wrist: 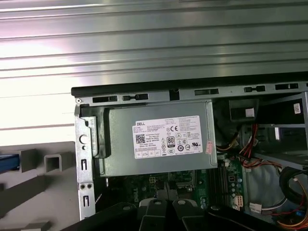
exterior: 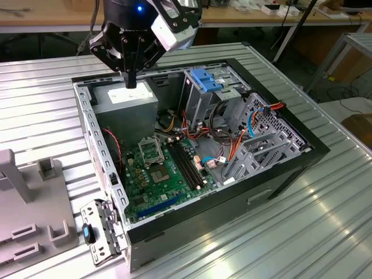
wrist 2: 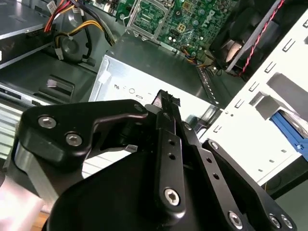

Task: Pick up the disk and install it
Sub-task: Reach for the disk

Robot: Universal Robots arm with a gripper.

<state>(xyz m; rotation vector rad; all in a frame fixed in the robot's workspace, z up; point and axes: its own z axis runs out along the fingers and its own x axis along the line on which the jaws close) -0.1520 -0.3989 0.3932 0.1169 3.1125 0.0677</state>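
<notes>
A ribbed metal table (exterior: 302, 232) is seen in the exterior view. On it, an open black computer case (exterior: 273, 180) is laid on its side with the inside exposed. To the exterior view's left of the case, a grey plastic holder (exterior: 29, 221) with slots is set on the table.

Inside the case, a grey power supply (exterior: 125, 104) is mounted in the far corner toward the exterior view's left. A green circuit board (exterior: 163, 174) is fixed on the near side of it. A grey metal drive cage (exterior: 200, 102) is fixed by the far wall and is topped by a blue bracket (exterior: 206, 78).

The 1 gripper (exterior: 131, 81) is held pointing down above the power supply. Its 2 fingers are drawn together and nothing is held between them.

The disk (wrist: 9, 162) is glimpsed in the first wrist view as a blue strip cut off by the picture's edge. It is placed outside the case, in the grey holder and well apart from the gripper.
</notes>
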